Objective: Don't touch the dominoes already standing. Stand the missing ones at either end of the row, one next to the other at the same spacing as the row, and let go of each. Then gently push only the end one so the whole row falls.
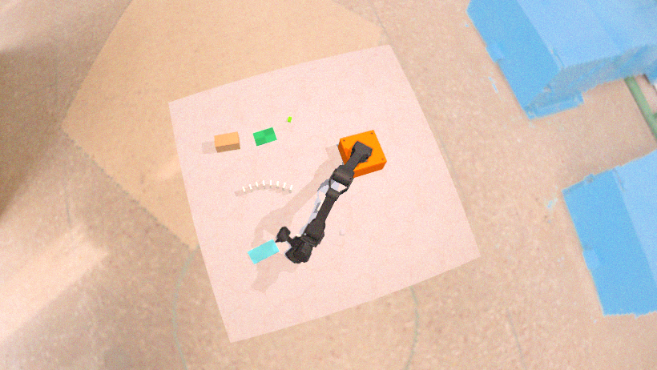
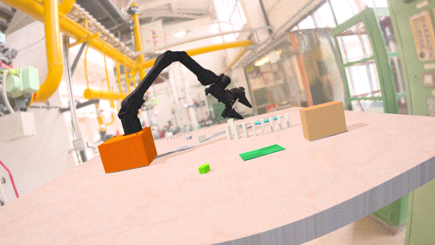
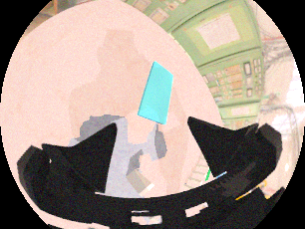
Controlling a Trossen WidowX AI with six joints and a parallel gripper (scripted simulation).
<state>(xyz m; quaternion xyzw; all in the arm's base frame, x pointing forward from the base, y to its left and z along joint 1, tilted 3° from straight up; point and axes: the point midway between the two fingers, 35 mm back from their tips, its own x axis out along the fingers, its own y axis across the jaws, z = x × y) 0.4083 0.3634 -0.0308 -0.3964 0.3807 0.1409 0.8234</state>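
Observation:
A curved row of several white dominoes (image 1: pixel 270 182) (image 2: pixel 254 128) stands upright; part of it shows at the right in the wrist view (image 3: pixel 195 175). A white domino (image 2: pixel 230 121) stands behind the row's left end in the exterior view. Another pale domino (image 2: pixel 201 138) lies flat farther left. In the wrist view a pale domino (image 3: pixel 141 181) is low between the finger bases, not gripped; its pose is unclear. My gripper (image 1: pixel 281 249) (image 2: pixel 246 112) (image 3: pixel 153 121) is open and empty, raised above the table beside the cyan pad. In the top view the arm hides the loose dominoes.
The cyan pad (image 1: pixel 263 251) (image 2: pixel 267 120) (image 3: pixel 155 95) lies beyond the fingers. A tan box (image 1: pixel 227 141) (image 2: pixel 324 121), a green pad (image 1: pixel 265 136) (image 2: pixel 261 151) and a lime block (image 1: pixel 289 119) (image 2: pixel 204 168) are across the row. The orange base (image 1: pixel 374 146) (image 2: pixel 126 155) carries the arm.

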